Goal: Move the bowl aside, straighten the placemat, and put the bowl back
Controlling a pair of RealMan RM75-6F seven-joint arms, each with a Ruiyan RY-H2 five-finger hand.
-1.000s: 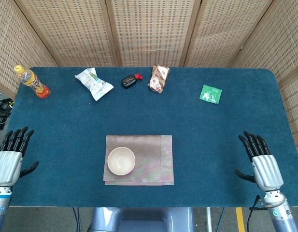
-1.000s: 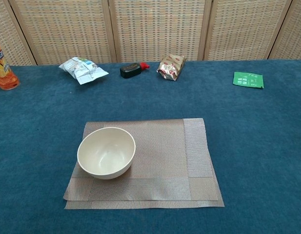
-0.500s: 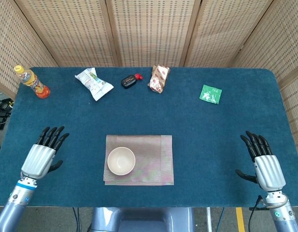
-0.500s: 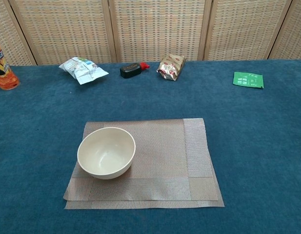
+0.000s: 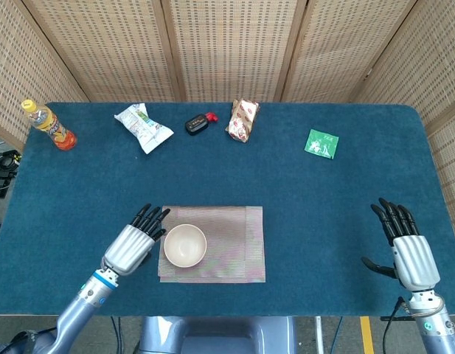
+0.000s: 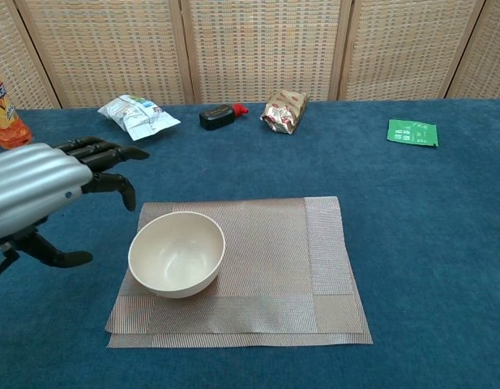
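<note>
Woven screens stand behind a blue table (image 5: 345,206). On its near middle lies the mat (image 5: 227,243) (image 6: 266,259), and the bowl (image 5: 185,245) (image 6: 177,254) sits upright on the mat's left part, empty. In the chest view the mat's near edge shows a second layer peeking out, so it lies doubled or folded unevenly.

Just left of the bowl the left hand (image 5: 131,242) (image 6: 39,190) hangs with fingers spread and holding nothing; its fingertips (image 5: 152,215) point toward the far side, near the mat's left edge. Whether it touches the bowl I cannot tell, though the chest view shows a gap between them.

Near the table's front right corner the right hand (image 5: 408,251) is spread too, empty, well apart from the mat; only the head view shows it.

Along the far edge, from left to right: an orange bottle (image 5: 49,125) (image 6: 5,113), a white bag (image 5: 142,127) (image 6: 136,115), a small black object (image 5: 198,123) (image 6: 217,117) with a red end, a brown packet (image 5: 242,120) (image 6: 284,110), and further right a green sachet (image 5: 321,144) (image 6: 412,132).
</note>
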